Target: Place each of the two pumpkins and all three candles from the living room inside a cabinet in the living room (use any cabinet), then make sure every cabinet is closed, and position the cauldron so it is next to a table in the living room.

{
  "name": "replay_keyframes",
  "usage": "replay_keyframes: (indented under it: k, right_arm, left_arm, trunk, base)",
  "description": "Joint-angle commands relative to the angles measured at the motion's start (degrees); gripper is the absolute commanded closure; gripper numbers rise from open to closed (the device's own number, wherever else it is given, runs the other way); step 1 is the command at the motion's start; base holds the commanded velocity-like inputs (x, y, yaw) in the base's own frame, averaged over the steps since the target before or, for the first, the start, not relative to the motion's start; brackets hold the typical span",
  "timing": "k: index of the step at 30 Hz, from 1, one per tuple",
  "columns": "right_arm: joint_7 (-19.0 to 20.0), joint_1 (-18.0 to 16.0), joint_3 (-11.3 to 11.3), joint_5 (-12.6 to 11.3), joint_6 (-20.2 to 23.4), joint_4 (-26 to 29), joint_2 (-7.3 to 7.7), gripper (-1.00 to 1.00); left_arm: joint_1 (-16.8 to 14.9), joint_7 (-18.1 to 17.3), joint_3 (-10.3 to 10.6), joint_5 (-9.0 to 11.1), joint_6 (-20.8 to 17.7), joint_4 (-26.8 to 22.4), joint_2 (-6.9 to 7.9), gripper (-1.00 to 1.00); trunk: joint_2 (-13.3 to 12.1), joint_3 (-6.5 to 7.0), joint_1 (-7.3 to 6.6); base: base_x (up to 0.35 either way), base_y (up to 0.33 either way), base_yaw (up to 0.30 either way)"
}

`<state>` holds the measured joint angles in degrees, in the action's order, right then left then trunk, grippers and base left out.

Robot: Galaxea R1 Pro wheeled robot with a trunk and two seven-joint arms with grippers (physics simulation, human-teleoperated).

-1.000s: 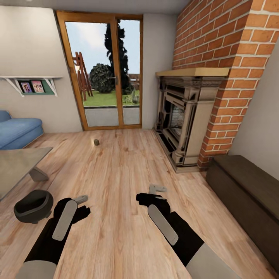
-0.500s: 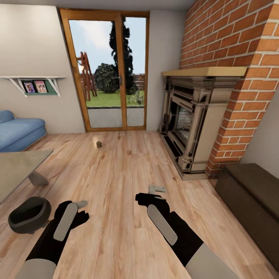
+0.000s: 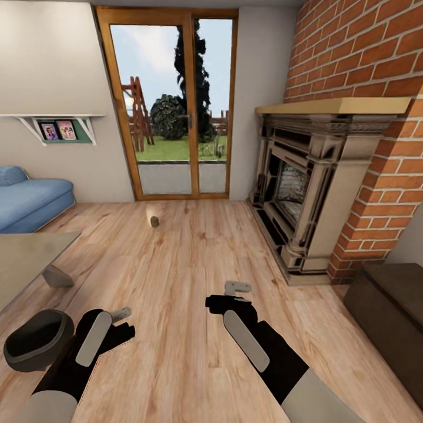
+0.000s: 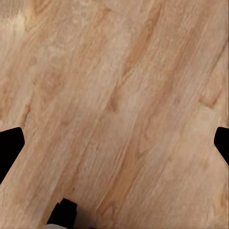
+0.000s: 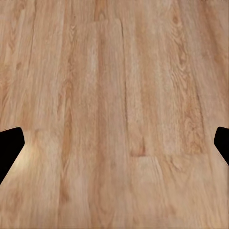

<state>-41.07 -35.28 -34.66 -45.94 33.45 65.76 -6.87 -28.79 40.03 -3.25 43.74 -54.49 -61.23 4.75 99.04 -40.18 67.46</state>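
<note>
A small brown candle stands on the plank floor in front of the glass door. The black cauldron sits on the floor at the lower left, just left of my left arm and near the grey table. The dark brown cabinet runs along the right wall, its fronts shut as far as they show. My left gripper and right gripper hang open over bare floor, holding nothing. The pumpkins are out of view.
A red brick fireplace juts out on the right, just before the cabinet. A blue sofa stands at the far left under a wall shelf. The wood-framed glass door closes the far wall.
The whole view has moved forward and swung a little left: door, fireplace and cabinet have slid right, the cauldron down and left. The right arm keeps the same pose; the left has shifted a little down and left.
</note>
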Motion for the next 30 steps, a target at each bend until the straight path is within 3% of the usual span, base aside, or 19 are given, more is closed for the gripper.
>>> replay_keyframes:
  k: [1, 5, 14, 20, 30]
  right_arm:
    - [-0.5, -0.1, -0.1, -0.4, 0.2, 0.1, -0.01, -1.0]
    - [-0.5, -0.1, -0.1, -0.4, 0.5, 0.0, -0.02, -1.0]
    - [-0.4, -0.1, -0.1, -0.4, 0.6, 0.0, -0.07, -1.0]
    - [-0.5, -0.1, -0.1, -0.4, 0.6, 0.0, -0.13, -1.0]
    - [-0.6, -0.1, -0.1, -0.4, 0.6, 0.0, -0.08, -1.0]
  left_arm:
    - [-0.2, 0.1, 0.0, 0.6, 0.1, 0.5, 0.3, -1.0]
    - [-0.6, -1.5, 0.0, 0.8, 2.4, 3.0, 1.48, -1.0]
    - [-2.6, -1.9, 0.1, 0.7, 4.8, 8.6, 1.76, -1.0]
    - [-3.0, -2.0, 0.1, 0.7, 5.3, 9.7, 2.08, -1.0]
    - [-3.0, -2.0, 0.1, 0.8, 5.3, 9.7, 2.08, -1.0]
  trunk:
    - [0.0, -0.06, 0.03]
    - [0.0, -0.06, 0.03]
    - [0.0, -0.06, 0.03]
    - [0.0, -0.06, 0.03]
    - [0.0, -0.06, 0.03]
  base:
    - [0.336, 0.0, 0.001]
    - [0.336, 0.0, 0.0]
    - [0.312, 0.002, 0.0]
    - [0.276, 0.1, 0.011]
    - [0.287, 0.133, 0.245]
